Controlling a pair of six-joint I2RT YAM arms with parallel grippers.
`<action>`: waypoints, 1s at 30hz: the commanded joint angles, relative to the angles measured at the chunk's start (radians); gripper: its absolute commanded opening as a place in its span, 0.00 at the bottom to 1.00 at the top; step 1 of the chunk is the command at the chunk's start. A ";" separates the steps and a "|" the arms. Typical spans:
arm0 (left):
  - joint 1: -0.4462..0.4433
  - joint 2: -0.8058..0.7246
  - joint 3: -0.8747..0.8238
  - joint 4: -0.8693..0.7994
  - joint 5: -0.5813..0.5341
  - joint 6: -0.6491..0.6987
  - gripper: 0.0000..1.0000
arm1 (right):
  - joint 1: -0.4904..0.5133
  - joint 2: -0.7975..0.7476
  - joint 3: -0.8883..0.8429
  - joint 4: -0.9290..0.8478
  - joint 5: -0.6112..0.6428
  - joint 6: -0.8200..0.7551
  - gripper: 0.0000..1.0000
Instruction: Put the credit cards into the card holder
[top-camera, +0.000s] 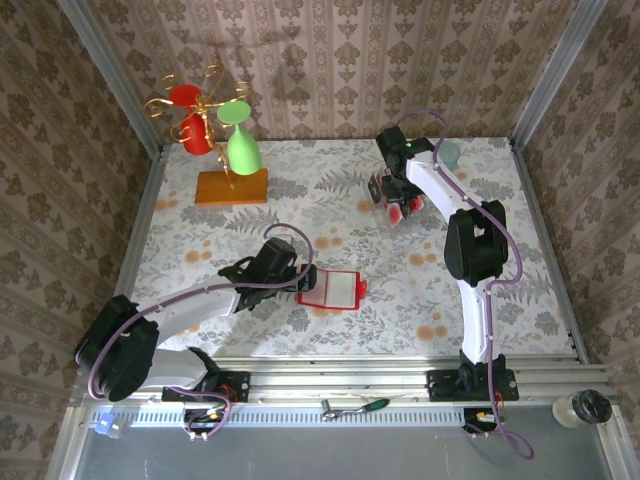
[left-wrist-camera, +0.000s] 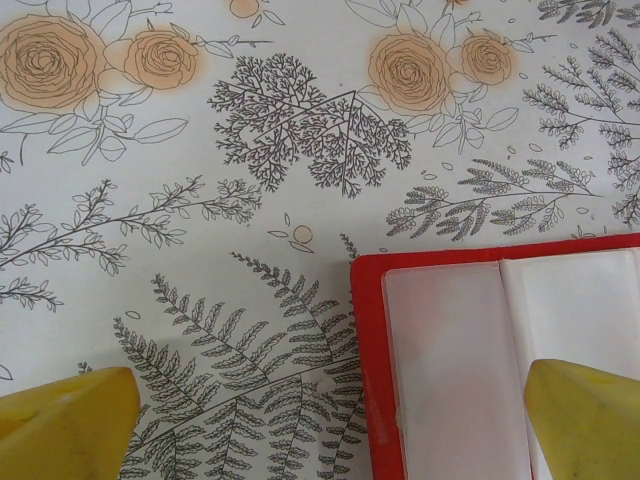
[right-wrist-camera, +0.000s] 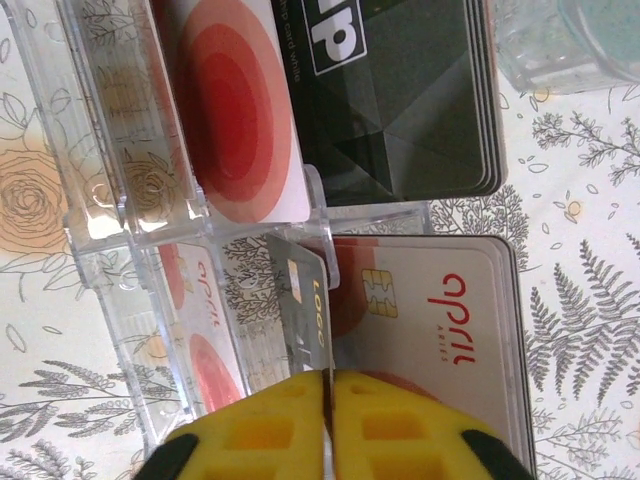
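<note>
Credit cards (right-wrist-camera: 430, 310) stand in the clear rack (right-wrist-camera: 110, 230) at far right, one pinched edge-on by the right gripper (right-wrist-camera: 327, 395); the card holder (top-camera: 335, 288) lies open near-left of it, at the spread left gripper (left-wrist-camera: 325, 420).

The top camera looks steeply down from above and behind the arm bases (top-camera: 470, 383) over the whole tabletop (top-camera: 250, 205). The left wrist camera faces down, close over the card holder (left-wrist-camera: 368, 360) (mid-tabletop from above). The right wrist camera sits nearest, at what seems the far clear rack (right-wrist-camera: 100, 130).
</note>
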 joint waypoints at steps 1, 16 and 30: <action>-0.001 -0.021 0.007 -0.023 -0.018 0.017 1.00 | -0.010 -0.008 -0.015 -0.003 -0.036 -0.012 0.06; -0.001 -0.032 0.007 -0.036 -0.024 0.021 1.00 | -0.013 -0.186 -0.088 0.061 -0.163 -0.030 0.00; -0.019 0.020 0.046 -0.032 0.032 0.041 1.00 | -0.006 -0.572 -0.519 0.310 -0.384 0.185 0.00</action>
